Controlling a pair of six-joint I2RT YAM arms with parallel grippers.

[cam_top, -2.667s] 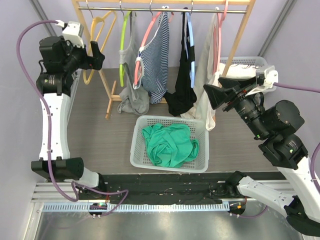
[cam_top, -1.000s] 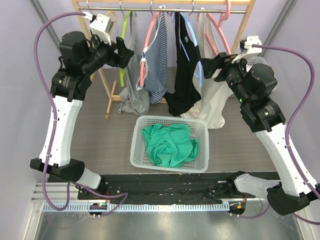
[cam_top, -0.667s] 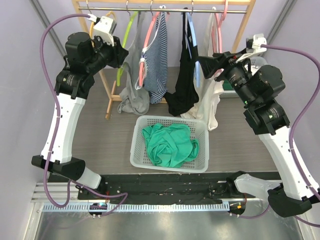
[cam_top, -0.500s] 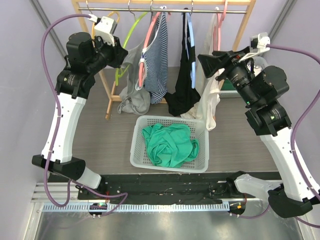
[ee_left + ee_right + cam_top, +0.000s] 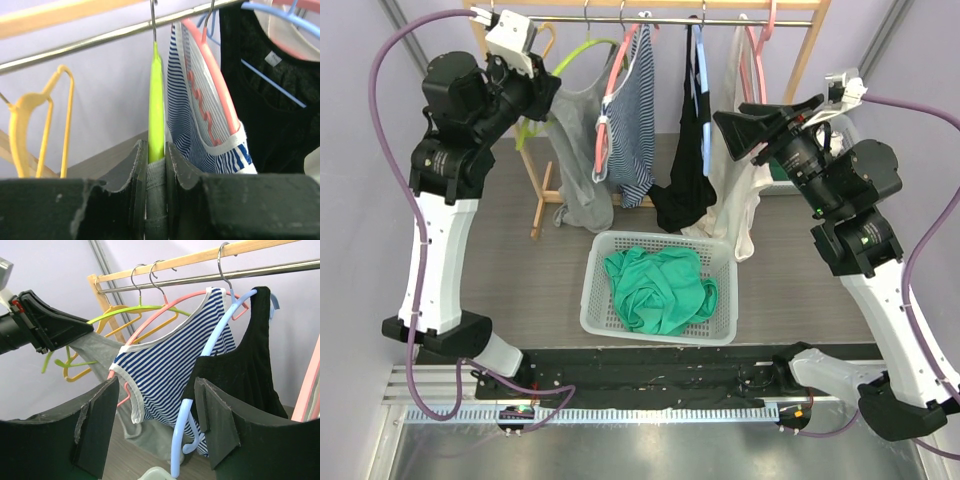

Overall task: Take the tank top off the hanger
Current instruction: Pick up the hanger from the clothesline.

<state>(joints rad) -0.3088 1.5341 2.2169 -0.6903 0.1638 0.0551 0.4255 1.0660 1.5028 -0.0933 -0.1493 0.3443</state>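
Note:
A grey tank top (image 5: 582,150) hangs from a lime green hanger (image 5: 575,52) on the rail and is stretched toward the upper left. My left gripper (image 5: 542,95) is shut on its strap; in the left wrist view the grey strap (image 5: 156,200) sits pinched between the jaws of my left gripper (image 5: 155,150), with the green hanger (image 5: 156,100) rising just above them. My right gripper (image 5: 723,128) stands open to the right and holds nothing. In its own view my right gripper (image 5: 156,385) faces a blue hanger (image 5: 210,350) carrying a black tank top (image 5: 250,355).
A striped tank top (image 5: 630,120) on a pink hanger and a cream top (image 5: 735,190) share the rail. An empty yellow hanger (image 5: 30,125) hangs at the left end. A white basket (image 5: 592,290) with a green garment sits on the floor below the wooden rack (image 5: 795,100).
My left gripper shut on the grey strap and pulled up and left. That swung the green hanger and stretched the grey top. My right gripper moved a little toward the rack.

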